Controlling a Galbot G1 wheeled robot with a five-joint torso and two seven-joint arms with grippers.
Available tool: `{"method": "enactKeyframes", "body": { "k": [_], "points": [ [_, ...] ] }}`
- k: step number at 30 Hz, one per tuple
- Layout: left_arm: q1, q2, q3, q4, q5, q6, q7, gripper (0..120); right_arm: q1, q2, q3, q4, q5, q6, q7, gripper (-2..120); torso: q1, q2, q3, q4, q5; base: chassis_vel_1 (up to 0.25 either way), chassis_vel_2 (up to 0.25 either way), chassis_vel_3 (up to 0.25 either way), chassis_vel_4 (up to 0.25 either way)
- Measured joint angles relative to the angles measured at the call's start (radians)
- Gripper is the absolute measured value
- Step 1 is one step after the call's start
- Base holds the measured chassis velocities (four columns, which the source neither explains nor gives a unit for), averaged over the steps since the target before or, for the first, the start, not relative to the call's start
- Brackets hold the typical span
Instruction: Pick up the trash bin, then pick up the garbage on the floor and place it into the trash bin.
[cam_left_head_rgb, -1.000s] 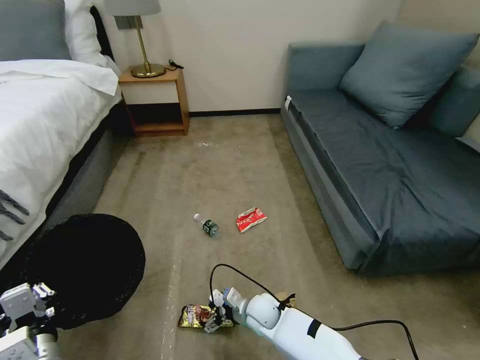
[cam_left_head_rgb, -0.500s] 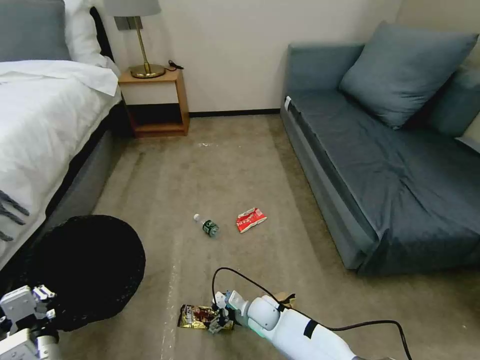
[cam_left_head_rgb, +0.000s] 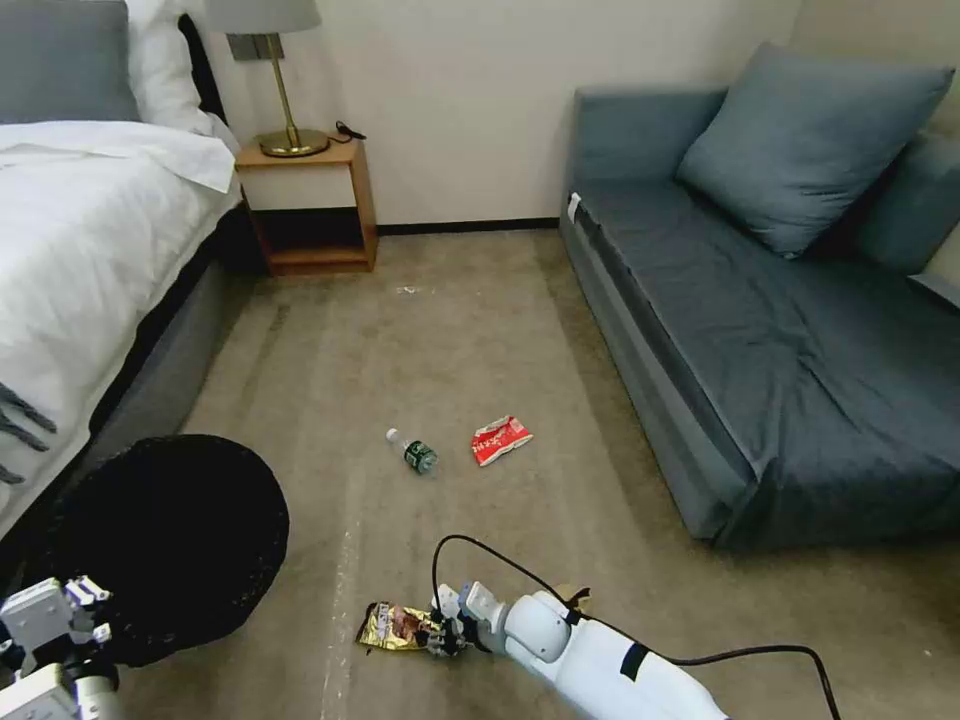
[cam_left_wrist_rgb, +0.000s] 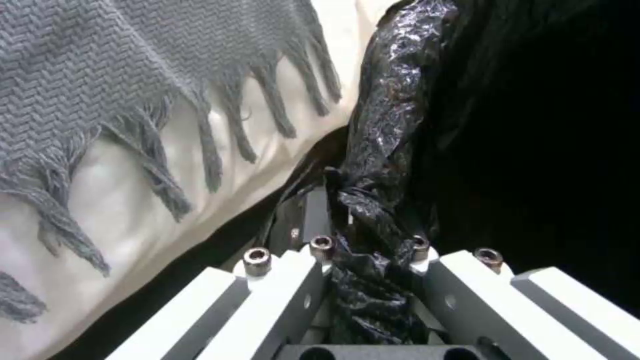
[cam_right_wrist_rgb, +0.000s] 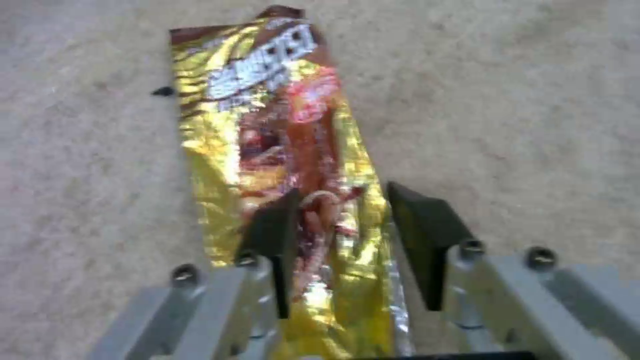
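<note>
Here, on a bedroom carpet (cam_left_head_rgb: 450, 330) between bed (cam_left_head_rgb: 90, 250) and sofa (cam_left_head_rgb: 760, 330), the right gripper (cam_left_head_rgb: 443, 634) is reaching down over the gold wrapper (cam_left_head_rgb: 398, 626), its dark fingers (cam_right_wrist_rgb: 270, 235) standing apart with the foil's near end lying between them, not yet pinched. The left gripper (cam_left_head_rgb: 75, 615) is holding the bin (cam_left_head_rgb: 170, 540) at the robot's left, beside the bed, its fingers clamped together on a bunched fold of the black liner (cam_left_wrist_rgb: 373, 210) at the rim, just by a grey fringed throw (cam_left_wrist_rgb: 133, 90).

Doing this step well appears to be a matter of getting the fingers low enough to press into the carpet on either side of the wrapper, then closing across its width so the thin, slippery foil buckles up into the grip instead of sliding out flat. A centred, squarely aligned pinch near the end seems safer than catching one edge only. The wrapper will likely flop once lifted, so a slow rise and a carry well over the bin's wide mouth looks wise.

Farther out on the floor, the bottle (cam_left_head_rgb: 413, 452) and the red wrapper (cam_left_head_rgb: 501, 440) are lying near each other, well apart from the gripper; a scrap of brown paper (cam_left_head_rgb: 572, 596) is peeking out just behind the right arm
</note>
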Motion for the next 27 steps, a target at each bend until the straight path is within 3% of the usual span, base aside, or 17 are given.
{"method": "enactKeyframes", "body": {
  "k": [9, 27],
  "points": [
    [-0.005, 0.004, -0.003, 0.009, -0.002, -0.002, 0.000, 3, -0.006, 0.006, -0.001, -0.005, 0.007, 0.005, -0.012, 0, 0.000, 0.000, 0.000, 0.0007, 0.0002, 0.000, 0.000, 0.000, 0.000],
    [-0.010, 0.015, -0.005, 0.033, -0.004, -0.009, -0.003, 3, -0.016, -0.016, 0.046, 0.060, 0.047, 0.008, -0.010, 0, 0.000, 0.000, 0.000, 0.0004, 0.0000, 0.000, 0.000, 0.000, 0.000]
  ]
}}
